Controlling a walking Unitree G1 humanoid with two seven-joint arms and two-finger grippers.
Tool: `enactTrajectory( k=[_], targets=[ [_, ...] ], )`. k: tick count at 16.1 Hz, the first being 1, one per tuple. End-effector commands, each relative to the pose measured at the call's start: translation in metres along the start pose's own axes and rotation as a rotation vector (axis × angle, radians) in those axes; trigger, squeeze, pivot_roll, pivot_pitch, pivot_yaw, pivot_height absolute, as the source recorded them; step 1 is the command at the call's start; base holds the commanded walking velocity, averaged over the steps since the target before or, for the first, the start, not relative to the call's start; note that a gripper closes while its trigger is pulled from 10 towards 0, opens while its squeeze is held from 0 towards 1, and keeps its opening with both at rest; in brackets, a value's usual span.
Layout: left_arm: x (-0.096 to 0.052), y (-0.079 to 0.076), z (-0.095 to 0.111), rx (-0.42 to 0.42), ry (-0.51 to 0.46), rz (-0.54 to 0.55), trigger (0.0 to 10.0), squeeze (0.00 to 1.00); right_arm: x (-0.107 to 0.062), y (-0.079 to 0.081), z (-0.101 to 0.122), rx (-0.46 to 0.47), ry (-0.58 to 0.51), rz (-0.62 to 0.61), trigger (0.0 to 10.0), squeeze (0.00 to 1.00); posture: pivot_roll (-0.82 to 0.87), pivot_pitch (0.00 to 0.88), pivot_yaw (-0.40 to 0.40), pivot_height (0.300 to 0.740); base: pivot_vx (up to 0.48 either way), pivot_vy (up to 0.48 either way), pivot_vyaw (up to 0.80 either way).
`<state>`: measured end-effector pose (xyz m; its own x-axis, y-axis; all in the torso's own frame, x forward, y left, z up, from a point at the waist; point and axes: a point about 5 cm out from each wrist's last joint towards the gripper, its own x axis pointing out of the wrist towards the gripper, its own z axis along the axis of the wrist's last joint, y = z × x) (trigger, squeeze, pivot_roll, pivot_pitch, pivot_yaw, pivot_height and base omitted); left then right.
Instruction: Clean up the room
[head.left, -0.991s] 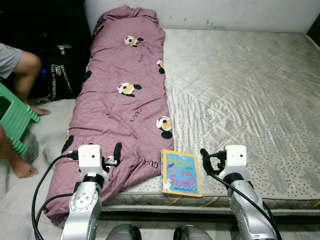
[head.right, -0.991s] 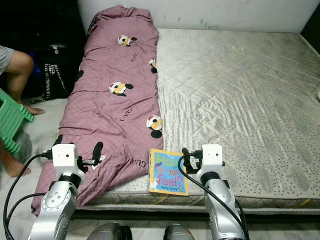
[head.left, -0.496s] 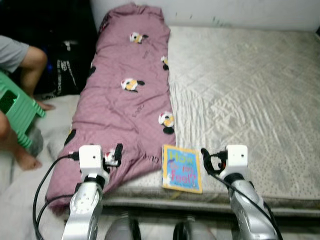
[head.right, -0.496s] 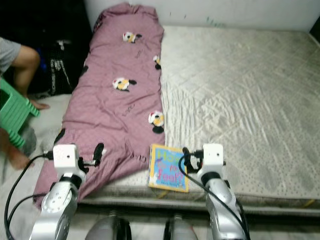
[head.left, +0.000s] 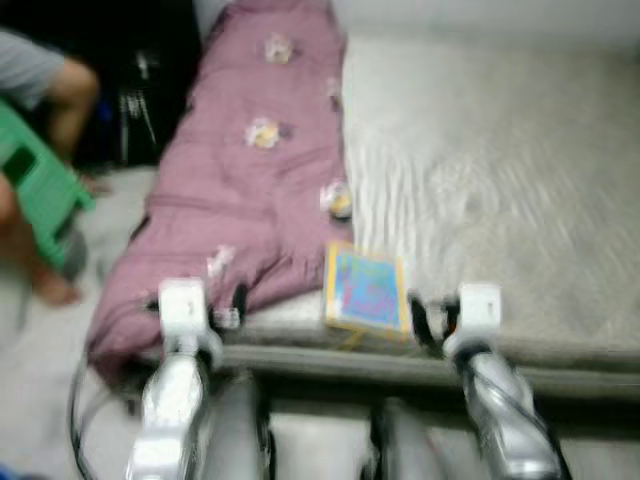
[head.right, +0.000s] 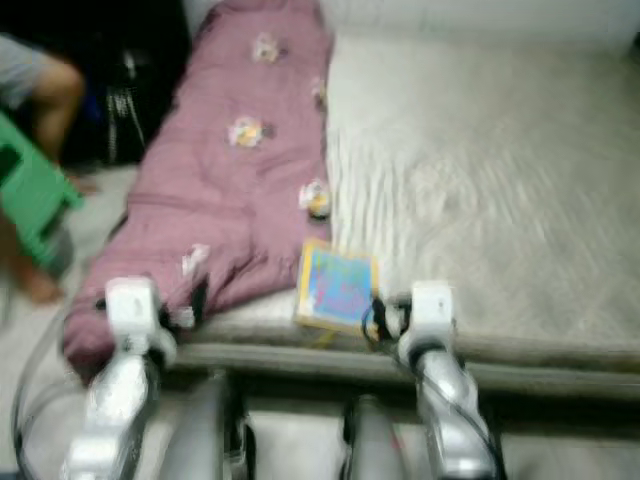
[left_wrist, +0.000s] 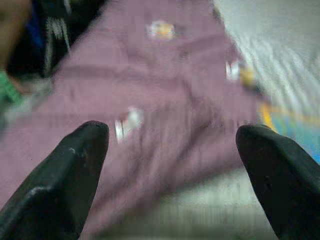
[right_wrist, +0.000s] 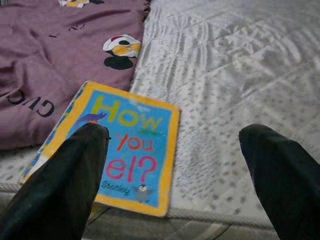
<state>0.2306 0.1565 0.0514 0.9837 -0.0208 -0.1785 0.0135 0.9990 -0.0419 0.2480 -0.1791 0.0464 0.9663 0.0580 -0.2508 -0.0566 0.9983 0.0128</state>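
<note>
While both grippers gape empty, a glossy rectangular book (right_wrist: 120, 150) lies on the quilted mattress (right_wrist: 240, 75) beside a soft purple blanket (right_wrist: 55, 60).

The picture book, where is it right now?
The picture book lies flat at the mattress's near edge, beside the purple blanket, just ahead of the open right gripper.

Both arms are silver metallic tubes, each topped by a white boxy wrist module with black cabling looping off it, left arm (head.left: 172, 385) and right arm (head.left: 497, 400). Left gripper (left_wrist: 172, 165) and right gripper (right_wrist: 175, 165) have matte black, rounded, tapering fingers. Head views are motion-blurred, so no screws or markings can be made out.
</note>
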Motion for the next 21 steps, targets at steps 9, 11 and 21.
enactTrajectory(
  k=[9,11,21],
  targets=[
    [0.0005,0.0038,0.0069,-0.022,-0.028,-0.033,10.0,0.0,-0.0035,0.0007,-0.003,0.004,0.015,0.01,10.0,0.0,0.0,0.102,-0.004,0.63,0.027,0.0,0.0],
    [0.0006,0.003,0.0076,-0.025,-0.033,-0.045,10.0,0.0,-0.0041,-0.0003,-0.0028,0.001,0.014,0.007,10.0,0.0,-0.01,0.104,-0.003,0.63,0.349,0.0,0.0],
    [0.0015,-0.0006,0.0079,-0.035,-0.031,-0.057,10.0,0.0,-0.0064,-0.0013,-0.0039,-0.002,0.02,-0.002,10.0,0.0,-0.01,0.108,0.001,0.63,0.304,0.0,0.0]
  ],
)
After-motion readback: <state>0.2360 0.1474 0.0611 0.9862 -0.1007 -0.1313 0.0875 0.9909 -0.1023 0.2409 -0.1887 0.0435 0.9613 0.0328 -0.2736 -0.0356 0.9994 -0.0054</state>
